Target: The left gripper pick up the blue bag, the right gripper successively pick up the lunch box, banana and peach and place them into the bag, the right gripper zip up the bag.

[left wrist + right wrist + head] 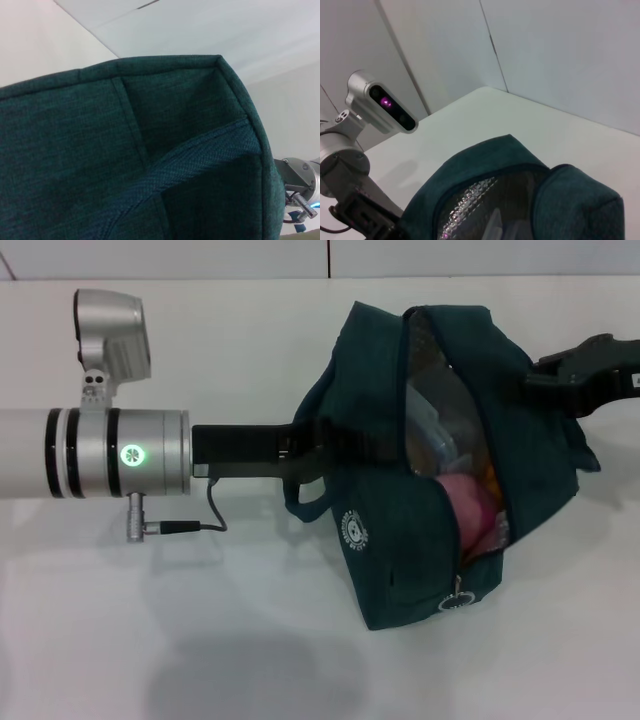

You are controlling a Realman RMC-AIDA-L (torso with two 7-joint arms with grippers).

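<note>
One blue bag (400, 540) is seen held above the white counter (200, 640), its shadow cast on the surface below. The bag's mouth is unzipped, and a silvery lining is shown inside. Within the bag, one pink rounded thing (470, 515) lies near the lower end of the opening, beside a clear lunch box (440, 425) with something orange behind it (the banana cannot be told apart with any certainty). One metal zip pull (457, 595) hangs at the lower end of the opening.

Two arms are counted. The left hand (300, 452) is reached in against the bag's side and is clenched on the bag at its strap, though the fingertips themselves are covered by the fabric. The right hand (585, 365) is found at the far side of the bag from the left hand, touching or just beside the cloth; whether it is released or clenched cannot be told, since its tips are hidden behind the bag. In the left wrist view mostly the bag's cloth is seen close up.
</note>
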